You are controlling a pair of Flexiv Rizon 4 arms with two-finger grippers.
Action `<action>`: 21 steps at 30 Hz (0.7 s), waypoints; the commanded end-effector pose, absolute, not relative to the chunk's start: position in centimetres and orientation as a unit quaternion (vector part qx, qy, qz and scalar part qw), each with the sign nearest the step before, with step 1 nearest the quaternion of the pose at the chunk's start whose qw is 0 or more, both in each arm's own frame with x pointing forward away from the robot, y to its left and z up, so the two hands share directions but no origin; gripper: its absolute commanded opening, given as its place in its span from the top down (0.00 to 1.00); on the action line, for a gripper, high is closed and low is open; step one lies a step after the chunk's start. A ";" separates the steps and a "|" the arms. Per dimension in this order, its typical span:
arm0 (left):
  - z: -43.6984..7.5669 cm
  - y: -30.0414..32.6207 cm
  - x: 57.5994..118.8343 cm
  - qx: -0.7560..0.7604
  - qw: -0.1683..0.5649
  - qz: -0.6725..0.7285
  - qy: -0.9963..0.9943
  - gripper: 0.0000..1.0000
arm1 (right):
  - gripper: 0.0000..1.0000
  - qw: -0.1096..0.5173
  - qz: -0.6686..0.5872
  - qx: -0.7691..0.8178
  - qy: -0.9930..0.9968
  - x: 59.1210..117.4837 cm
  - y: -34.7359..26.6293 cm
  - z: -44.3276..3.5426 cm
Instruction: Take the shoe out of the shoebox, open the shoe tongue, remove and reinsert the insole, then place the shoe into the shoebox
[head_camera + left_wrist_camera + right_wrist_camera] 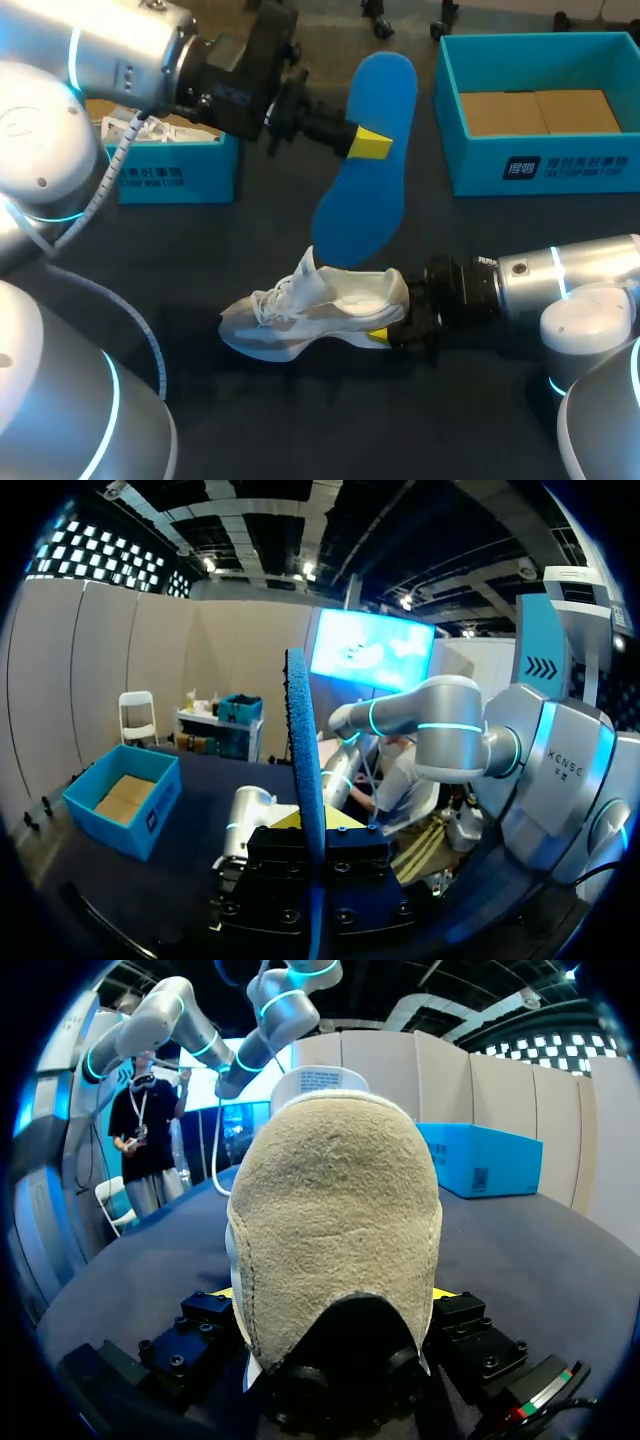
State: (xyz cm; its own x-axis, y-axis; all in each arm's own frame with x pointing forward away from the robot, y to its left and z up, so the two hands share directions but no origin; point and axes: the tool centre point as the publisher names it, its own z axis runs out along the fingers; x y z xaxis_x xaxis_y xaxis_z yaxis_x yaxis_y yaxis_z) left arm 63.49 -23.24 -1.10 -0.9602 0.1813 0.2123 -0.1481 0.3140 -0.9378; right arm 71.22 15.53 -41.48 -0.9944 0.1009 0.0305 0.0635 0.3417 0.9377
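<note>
I hold the insole, probably light and floppy, clamped mid-length in my left gripper over the bench's middle, while my right gripper pinches the shoe at its firmer heel.

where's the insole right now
In the head view the insole hangs mid-table, clamped by the left gripper, its lower end right by the shoe that the right gripper holds.

The insole was plain bright blue. The shoe was white and pale grey, its heel tan. The shoebox was teal with black print, brown inside; the table dark navy.
</note>
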 end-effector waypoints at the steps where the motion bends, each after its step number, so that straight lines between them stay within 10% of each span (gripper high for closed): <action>1: -1.1 -23.3 63.2 -0.013 0.136 0.595 -0.792 1.00 | 1.00 0.016 0.570 0.051 0.820 71.2 15.6 -41.3; 21: 3.3 -18.4 61.2 -0.035 0.135 0.672 -0.727 1.00 | 1.00 0.016 0.570 0.051 0.820 71.2 15.6 -41.3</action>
State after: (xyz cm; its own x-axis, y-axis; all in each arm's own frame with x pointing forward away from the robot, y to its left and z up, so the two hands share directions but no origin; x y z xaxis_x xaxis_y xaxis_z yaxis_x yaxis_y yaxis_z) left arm 61.33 -19.22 3.93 -0.9603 0.2340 0.1522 -0.1301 0.1073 -0.9857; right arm 71.22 15.53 -41.49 -0.9944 0.1010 0.0305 0.0635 0.3417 0.9377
